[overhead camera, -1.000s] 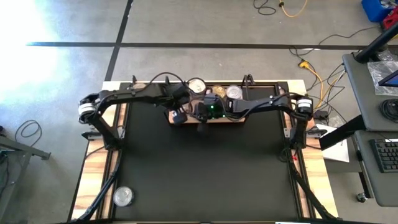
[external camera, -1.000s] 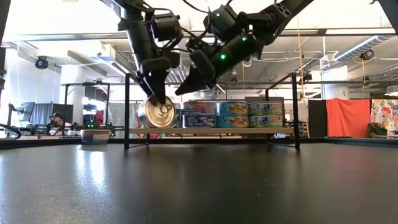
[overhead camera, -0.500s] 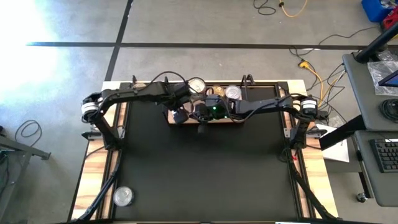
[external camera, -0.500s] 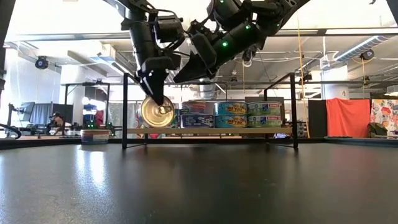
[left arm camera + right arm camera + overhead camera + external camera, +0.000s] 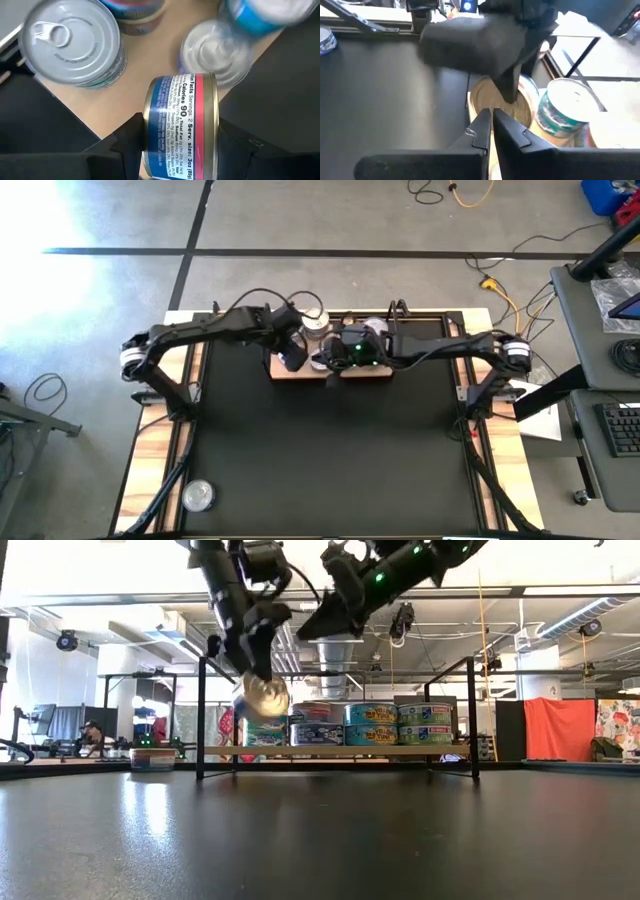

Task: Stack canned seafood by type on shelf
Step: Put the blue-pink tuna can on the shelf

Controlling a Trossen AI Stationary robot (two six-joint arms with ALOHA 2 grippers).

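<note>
Above the shelf (image 5: 340, 751), my left gripper (image 5: 180, 145) clamps a blue-and-red labelled tin (image 5: 181, 125) by its flat ends; my right gripper (image 5: 490, 125) hovers beside it, fingers together.

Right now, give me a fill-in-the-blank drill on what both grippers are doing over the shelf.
The left gripper grips a ____ by its flat ends.
It is held above the light-wood ____ at the table's far edge.
The right gripper has its fingers ____ and holds nothing.
One lone can sits near the table's front-____ corner.

Missing: can; shelf; shut; left
</note>
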